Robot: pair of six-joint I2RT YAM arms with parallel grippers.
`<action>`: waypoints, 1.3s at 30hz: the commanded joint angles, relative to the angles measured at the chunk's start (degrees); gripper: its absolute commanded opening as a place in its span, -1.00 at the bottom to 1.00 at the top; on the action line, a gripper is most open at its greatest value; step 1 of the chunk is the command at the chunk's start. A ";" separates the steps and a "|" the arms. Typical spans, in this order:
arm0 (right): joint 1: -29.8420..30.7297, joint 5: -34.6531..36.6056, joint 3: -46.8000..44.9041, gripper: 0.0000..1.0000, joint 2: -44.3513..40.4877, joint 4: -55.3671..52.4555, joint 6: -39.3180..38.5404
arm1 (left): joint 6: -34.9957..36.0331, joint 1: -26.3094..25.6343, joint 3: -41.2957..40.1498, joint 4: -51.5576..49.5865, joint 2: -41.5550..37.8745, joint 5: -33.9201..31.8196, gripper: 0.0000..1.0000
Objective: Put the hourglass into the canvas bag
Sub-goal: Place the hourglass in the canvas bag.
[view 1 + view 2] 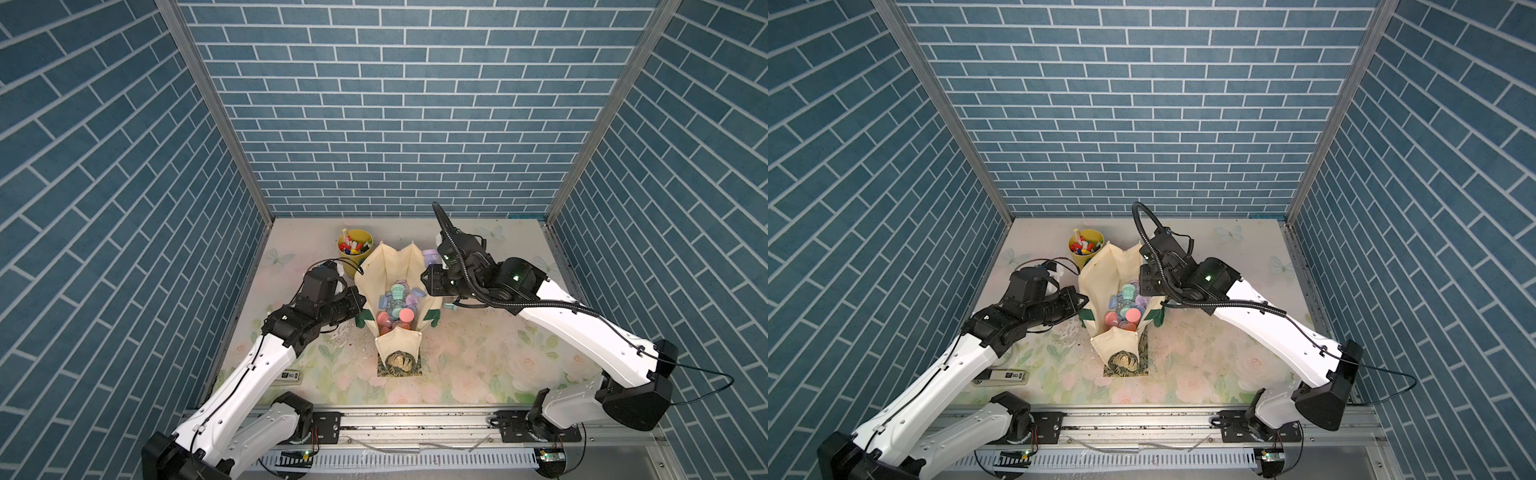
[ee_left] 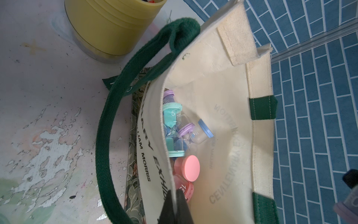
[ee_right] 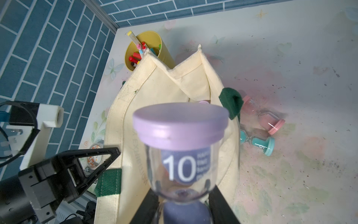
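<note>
Starting at my left, the yellow cup [image 1: 353, 249] of markers stands just behind the bag's far left corner, and the left gripper [image 2: 175, 197] has its jaws pinched together on the left rim of the canvas bag [image 1: 376, 274], pulling that soft wall outward so the mouth gapes. The cloth is limp and I judge it would sag inward without that pinch. Inside, a heap of pastel hourglasses [image 1: 397, 305] covers the bottom. Moving right, the hourglass [image 3: 181, 155] I'm carrying, lilac cap and a "10" on the glass, sits clamped in the right gripper [image 3: 183, 205], the jaws closed on its lower bulb, cap end pointing away from the wrist, up at the bag's right rim and not yet inside as far as I can tell. I reckon it's light and rigid, but the smooth glass bulbs look slippery and breakable, so a steady but gentle hold is the sensible one. I'd lower it rather than let it fall onto the others. Further right, a pink hourglass [image 3: 263, 118] and a teal hourglass [image 3: 259, 144] lie on the table just beside the bag
</note>
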 commanded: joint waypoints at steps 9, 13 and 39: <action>0.91 -3.54 4.52 -1.00 6.68 1.57 -1.55 | 0.88 -0.22 1.51 0.56 -0.10 -0.05 -1.00; 0.90 -2.99 7.15 -1.00 9.35 -1.79 -1.91 | 0.76 -0.24 1.15 1.16 -0.22 -0.50 -1.00; -2.63 -4.60 7.31 -1.00 16.91 -6.51 0.43 | 0.96 -0.27 1.76 1.61 1.47 -0.10 -1.00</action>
